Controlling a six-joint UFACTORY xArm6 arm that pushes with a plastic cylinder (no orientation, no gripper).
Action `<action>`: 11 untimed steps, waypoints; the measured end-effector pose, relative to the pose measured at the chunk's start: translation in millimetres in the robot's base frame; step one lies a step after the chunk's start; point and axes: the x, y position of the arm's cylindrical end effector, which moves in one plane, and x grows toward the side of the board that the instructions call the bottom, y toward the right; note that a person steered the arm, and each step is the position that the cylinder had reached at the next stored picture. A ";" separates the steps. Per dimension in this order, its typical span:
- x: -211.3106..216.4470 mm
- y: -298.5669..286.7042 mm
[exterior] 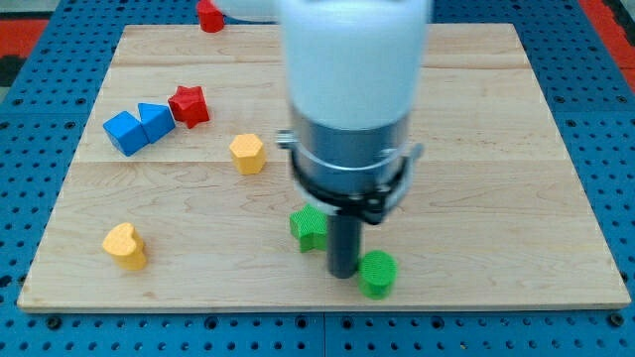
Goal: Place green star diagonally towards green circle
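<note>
The green star (309, 227) lies on the wooden board (496, 149) below its middle, partly hidden behind the rod. The green circle (377, 274) sits near the board's bottom edge, down and to the right of the star. My tip (343, 273) rests on the board between the two, just right of and below the star and touching or nearly touching the circle's left side. The arm's white and dark body covers the board's middle above them.
A yellow hexagon (247, 154) lies left of the arm. A red star (189, 105) and two blue blocks (138, 127) sit at upper left. A yellow heart (125, 246) lies at lower left. A red block (209, 16) is at the top edge.
</note>
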 end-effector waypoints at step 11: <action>-47.4 -31.9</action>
